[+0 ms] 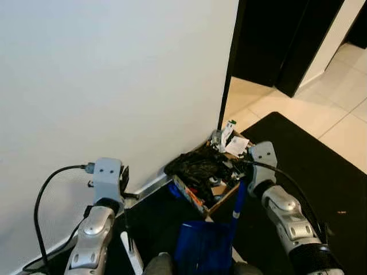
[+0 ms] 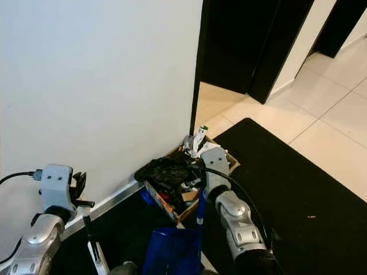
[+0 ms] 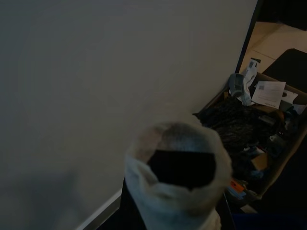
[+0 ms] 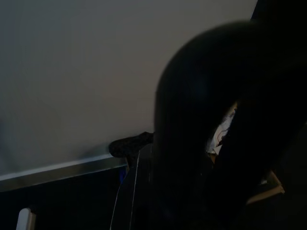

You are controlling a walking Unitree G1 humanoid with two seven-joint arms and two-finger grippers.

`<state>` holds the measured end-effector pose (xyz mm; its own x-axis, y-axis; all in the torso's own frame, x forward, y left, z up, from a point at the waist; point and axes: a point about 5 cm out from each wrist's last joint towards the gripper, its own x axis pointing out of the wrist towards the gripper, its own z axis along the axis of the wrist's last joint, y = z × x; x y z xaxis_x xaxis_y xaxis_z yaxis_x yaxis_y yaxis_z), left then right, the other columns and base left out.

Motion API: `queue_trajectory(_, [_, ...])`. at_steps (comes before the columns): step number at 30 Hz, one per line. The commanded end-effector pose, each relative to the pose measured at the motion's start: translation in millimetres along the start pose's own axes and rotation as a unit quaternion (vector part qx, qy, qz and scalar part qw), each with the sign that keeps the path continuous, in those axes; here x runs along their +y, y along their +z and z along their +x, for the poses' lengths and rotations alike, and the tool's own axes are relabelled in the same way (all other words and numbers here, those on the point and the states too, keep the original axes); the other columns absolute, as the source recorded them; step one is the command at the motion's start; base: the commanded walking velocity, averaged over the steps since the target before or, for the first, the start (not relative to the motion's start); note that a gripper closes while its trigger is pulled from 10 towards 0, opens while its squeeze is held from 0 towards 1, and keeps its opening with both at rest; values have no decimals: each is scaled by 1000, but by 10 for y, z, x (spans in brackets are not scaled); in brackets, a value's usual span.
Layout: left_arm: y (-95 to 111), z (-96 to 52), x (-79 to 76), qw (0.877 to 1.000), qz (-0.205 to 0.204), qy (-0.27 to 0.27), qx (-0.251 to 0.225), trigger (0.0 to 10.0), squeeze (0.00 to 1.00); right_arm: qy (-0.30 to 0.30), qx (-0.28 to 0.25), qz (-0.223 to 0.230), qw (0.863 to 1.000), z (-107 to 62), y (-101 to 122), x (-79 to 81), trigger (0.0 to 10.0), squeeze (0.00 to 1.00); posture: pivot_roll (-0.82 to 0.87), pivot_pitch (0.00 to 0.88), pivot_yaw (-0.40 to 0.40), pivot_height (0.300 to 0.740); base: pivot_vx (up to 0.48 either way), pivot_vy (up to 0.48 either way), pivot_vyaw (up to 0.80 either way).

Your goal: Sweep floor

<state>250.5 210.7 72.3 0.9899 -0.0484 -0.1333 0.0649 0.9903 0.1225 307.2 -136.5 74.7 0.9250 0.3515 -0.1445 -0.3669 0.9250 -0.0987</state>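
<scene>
My left gripper (image 1: 125, 189) is low beside the white wall, shut on a thin black broom rod (image 1: 127, 229) that runs down to a white part (image 1: 133, 259). In the left wrist view, the rod's white-wrapped end (image 3: 180, 191) sits right before the camera. My right gripper (image 1: 238, 172) is over the edge of a cardboard box and is shut on the blue handle (image 1: 238, 201) of a blue dustpan (image 1: 203, 246), which hangs low between my arms. A dark round shape (image 4: 211, 120) blocks most of the right wrist view.
A cardboard box (image 1: 225, 199) of black clutter and papers stands at the wall's corner, on a black mat (image 1: 321, 172). A small speck (image 1: 341, 212) lies on the mat at the right. Beyond are a dark doorway (image 1: 269, 40) and pale floor tiles (image 1: 338, 109).
</scene>
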Motion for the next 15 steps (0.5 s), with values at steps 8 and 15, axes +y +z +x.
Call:
queue_trajectory(8, [34,67,-50,1000,-1,-3,-6,10000,0,24,-54,-25,998,292,326,-7,10000,0,127,117,9,740,0,0,0])
queue_trajectory(15, [203,124,11,999,-16,29,-23,10000,0,28,-30,-33,999,415,286,-9,10000,0,171,134,-2,740,0,0,0])
